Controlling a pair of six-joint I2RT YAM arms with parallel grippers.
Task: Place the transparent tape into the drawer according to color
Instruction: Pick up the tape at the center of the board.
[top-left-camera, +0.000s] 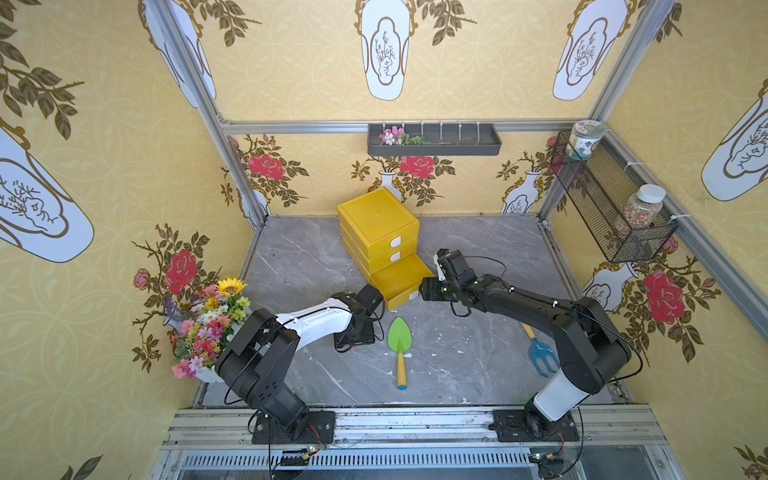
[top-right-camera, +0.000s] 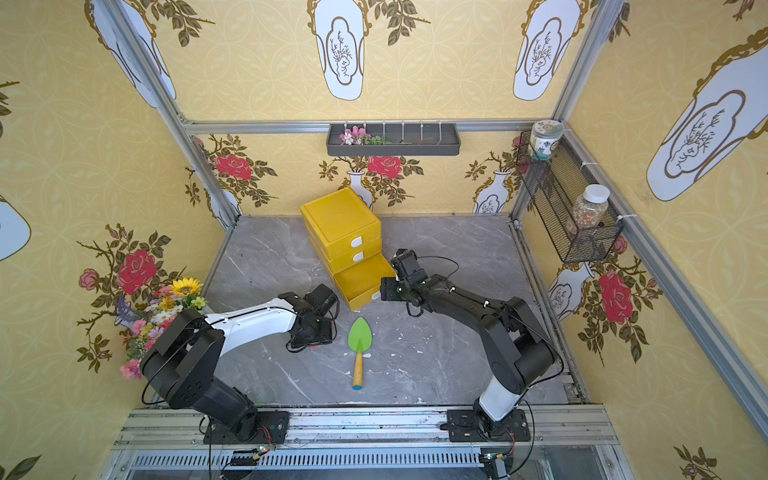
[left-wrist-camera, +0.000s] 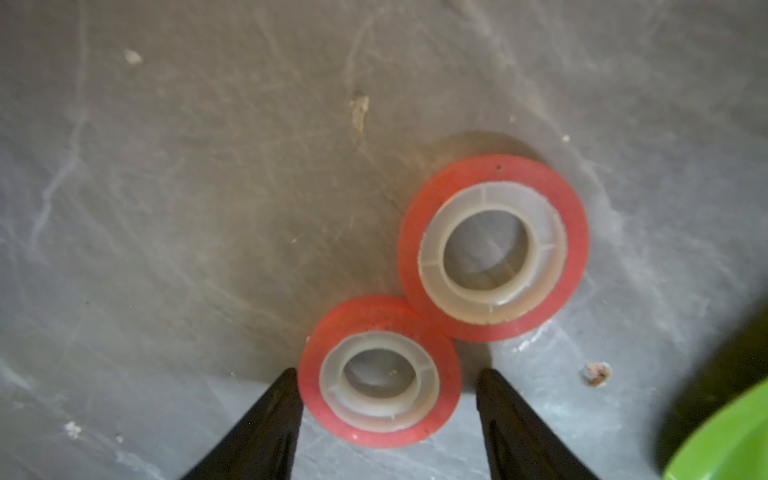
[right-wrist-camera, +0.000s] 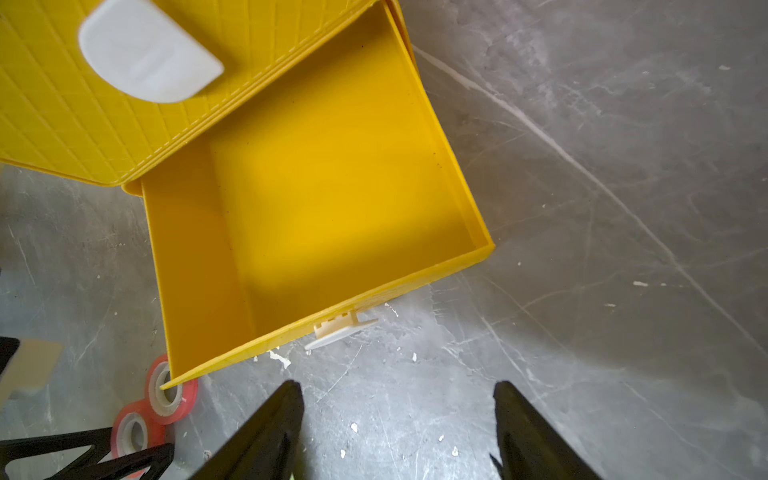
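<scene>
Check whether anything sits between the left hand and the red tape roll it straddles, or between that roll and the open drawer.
Nothing visible blocks the left hand: its fingers flank the nearer red roll. A second red roll touches that roll's far side. The open drawer is empty; only its wall lies between.

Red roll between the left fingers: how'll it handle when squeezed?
The red roll looks stiff: moulded pale core. Smooth rim may slip in the fingers. Lying flat, it shouldn't roll, but it touches the second roll, likely nudging it.
</scene>
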